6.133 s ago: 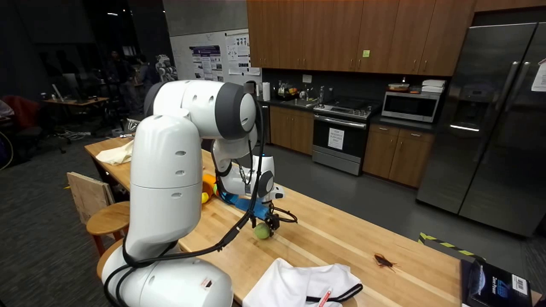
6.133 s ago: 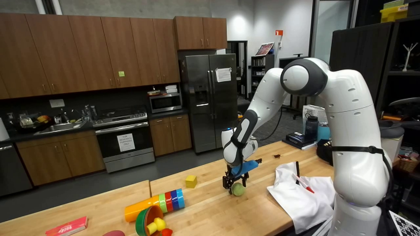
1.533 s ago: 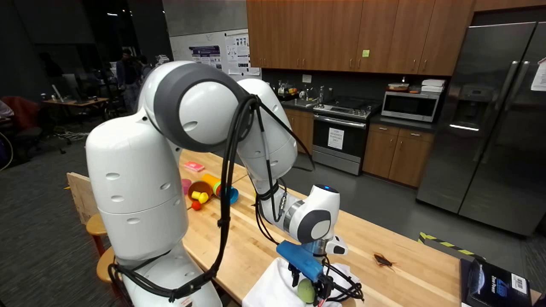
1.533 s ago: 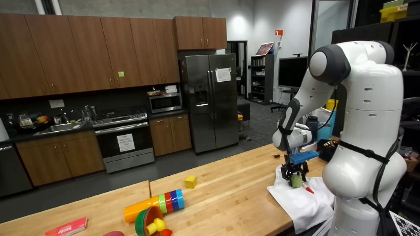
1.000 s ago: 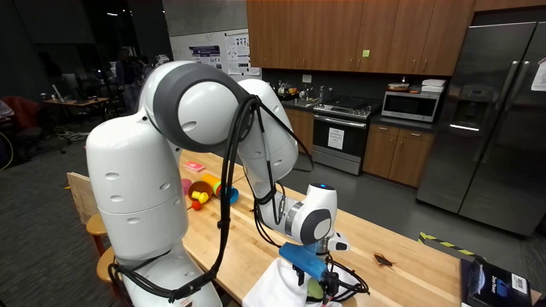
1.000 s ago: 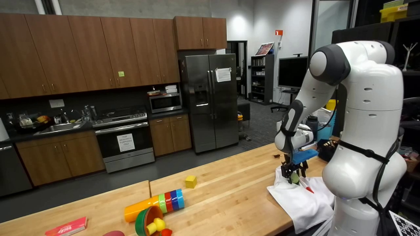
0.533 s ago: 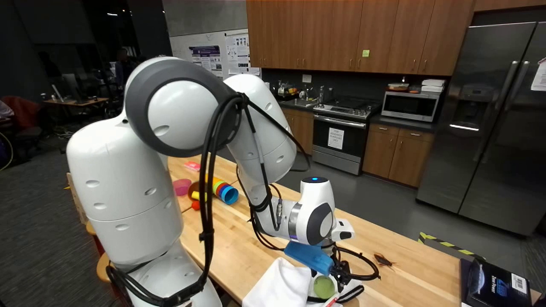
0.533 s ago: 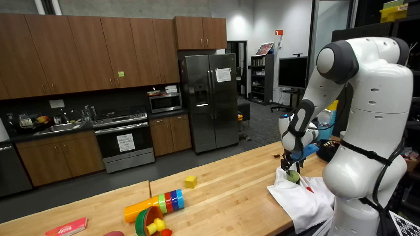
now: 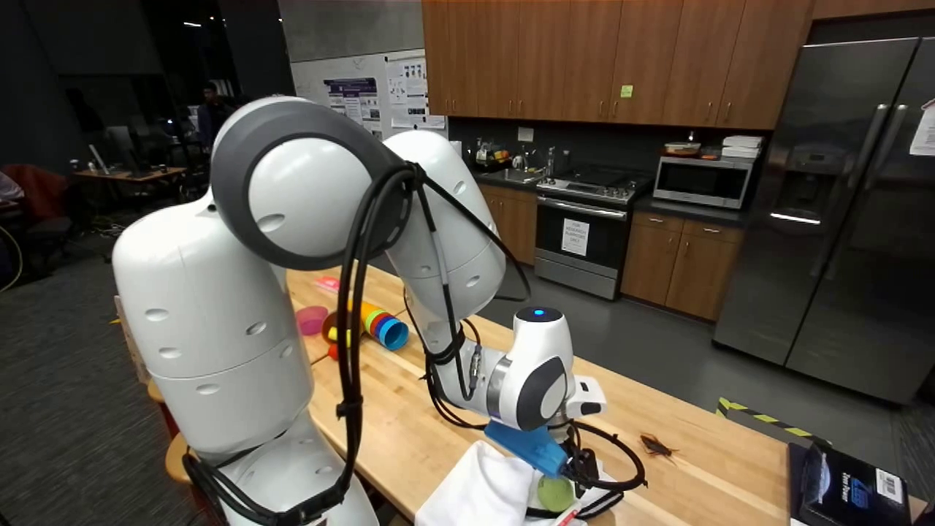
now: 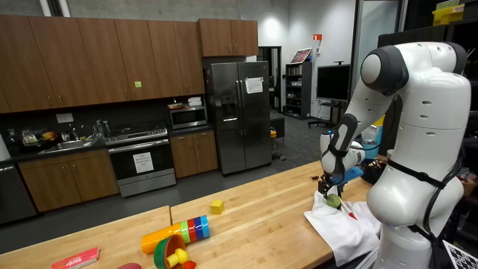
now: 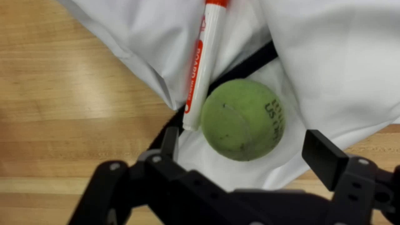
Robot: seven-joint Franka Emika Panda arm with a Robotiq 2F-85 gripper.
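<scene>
In the wrist view a green tennis ball (image 11: 243, 120) with dark lettering rests on a white cloth (image 11: 343, 68). My gripper (image 11: 241, 137) is open, its black fingertips (image 11: 325, 159) standing apart on either side with gaps to the ball. A white and red board marker (image 11: 201, 65) lies on the cloth close beside the ball; whether they touch I cannot tell. Both exterior views show the ball (image 9: 555, 494) (image 10: 333, 200) on the cloth (image 9: 475, 486) (image 10: 347, 231) just below the gripper. The arm partly hides the fingers there.
Stacked coloured cups (image 10: 179, 232), a green bowl (image 10: 160, 252) with yellow toy pieces, a yellow block (image 10: 217, 207) and a pink box (image 10: 76, 258) lie along the wooden table (image 10: 257, 239). A brown insect-like object (image 9: 657, 446) and a black box (image 9: 851, 486) sit beyond the cloth.
The ball went from the bare table to the cloth in my gripper's grasp. Over the last second the jaws let it go, and the gripper rose a little and tilted above it.
</scene>
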